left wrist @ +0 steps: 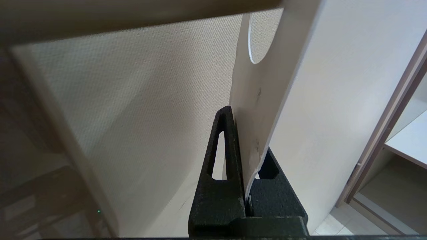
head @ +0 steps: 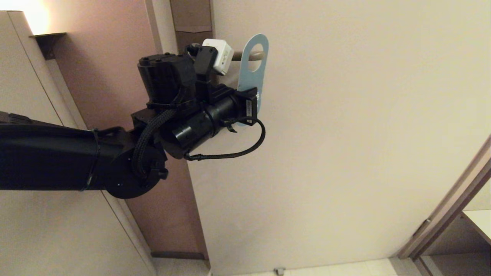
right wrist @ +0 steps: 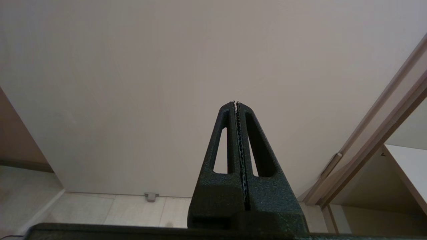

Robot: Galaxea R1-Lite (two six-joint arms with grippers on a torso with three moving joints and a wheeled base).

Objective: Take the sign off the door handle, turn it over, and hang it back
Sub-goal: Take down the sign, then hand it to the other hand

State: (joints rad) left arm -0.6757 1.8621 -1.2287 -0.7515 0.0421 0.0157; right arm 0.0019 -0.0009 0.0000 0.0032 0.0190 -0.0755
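Observation:
The sign [head: 250, 81] shows its blue face in the head view. Its oval hole is around the end of the beige door handle [head: 256, 55], so it hangs on the lever. My left gripper [head: 251, 107] is shut on the sign's lower end. In the left wrist view the sign [left wrist: 263, 83] shows its white face, clamped between the left gripper's [left wrist: 248, 140] fingers, with the handle [left wrist: 133, 13] as a blurred bar across the far end. My right gripper [right wrist: 236, 103] is shut and empty, facing the door low down; it is out of the head view.
The pale door [head: 345, 134] fills the middle. A wooden door frame [head: 448, 214] and a shelf [head: 479, 222] stand at the lower right. A small door stop [head: 279, 271] sits on the tiled floor. A brown wall panel [head: 115, 76] lies left of the door.

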